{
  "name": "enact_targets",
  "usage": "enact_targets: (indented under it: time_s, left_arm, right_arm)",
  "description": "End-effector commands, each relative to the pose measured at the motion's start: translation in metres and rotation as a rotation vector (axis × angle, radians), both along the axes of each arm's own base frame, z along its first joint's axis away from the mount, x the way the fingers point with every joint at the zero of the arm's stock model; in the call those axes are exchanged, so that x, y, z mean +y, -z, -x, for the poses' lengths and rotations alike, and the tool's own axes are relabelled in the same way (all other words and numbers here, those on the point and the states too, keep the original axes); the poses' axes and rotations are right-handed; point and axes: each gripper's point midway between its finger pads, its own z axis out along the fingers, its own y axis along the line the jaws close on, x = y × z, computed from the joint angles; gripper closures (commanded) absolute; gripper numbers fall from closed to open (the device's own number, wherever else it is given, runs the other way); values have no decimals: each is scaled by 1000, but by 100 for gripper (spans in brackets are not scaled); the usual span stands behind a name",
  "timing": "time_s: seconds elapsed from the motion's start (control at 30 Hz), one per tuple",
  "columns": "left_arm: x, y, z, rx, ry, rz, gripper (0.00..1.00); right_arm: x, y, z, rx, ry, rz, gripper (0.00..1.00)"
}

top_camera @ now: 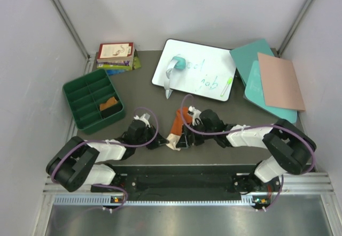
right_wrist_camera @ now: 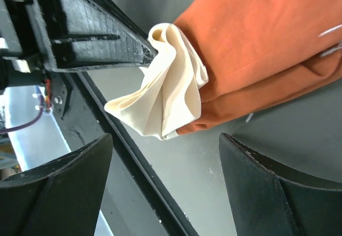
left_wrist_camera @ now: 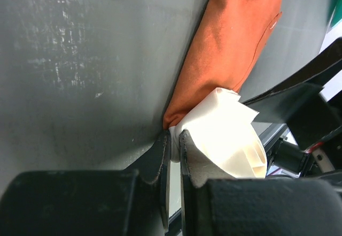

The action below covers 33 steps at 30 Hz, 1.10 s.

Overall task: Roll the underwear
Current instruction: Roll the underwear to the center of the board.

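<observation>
Rust-orange briefs [top_camera: 176, 122] lie folded into a narrow strip on the dark table [top_camera: 144, 92], close to its front edge and between the two arms. The left gripper [left_wrist_camera: 175, 139] pinches the cream waistband [left_wrist_camera: 224, 134] at the strip's near end, its jaws almost together. The right gripper [right_wrist_camera: 165, 138] hangs over that same end, jaws spread wide and gripping nothing.

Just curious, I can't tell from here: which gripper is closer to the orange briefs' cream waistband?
Left. The left gripper pinches the waistband; the right gripper hangs open just off it.
</observation>
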Motion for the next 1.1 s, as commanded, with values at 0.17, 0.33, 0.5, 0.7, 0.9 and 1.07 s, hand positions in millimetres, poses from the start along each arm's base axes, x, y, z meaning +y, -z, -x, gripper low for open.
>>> enact_targets:
  time_s: [0.17, 0.33, 0.5, 0.7, 0.9, 1.07]
  left_arm:
    - [5, 9, 4, 37, -13, -62, 96]
    - [2, 7, 5, 34, -4, -57, 96]
    - [-1, 2, 5, 1, 11, -42, 95]
    - [-5, -7, 6, -61, 63, -29, 64]
    - [0, -15, -8, -153, 75, -103, 42]
    - [-3, -16, -22, -195, 98, -147, 40]
  right_arm:
    - [12, 10, 0, -35, 10, 55, 20]
    - [12, 22, -8, -23, 68, 100, 21]
    - [-5, 37, -17, -5, 168, 214, 45]
    - [-17, 53, -18, 33, 209, 312, 84]
    - [-26, 60, -16, 39, 204, 362, 98]
    - [-24, 60, -15, 40, 182, 358, 99]
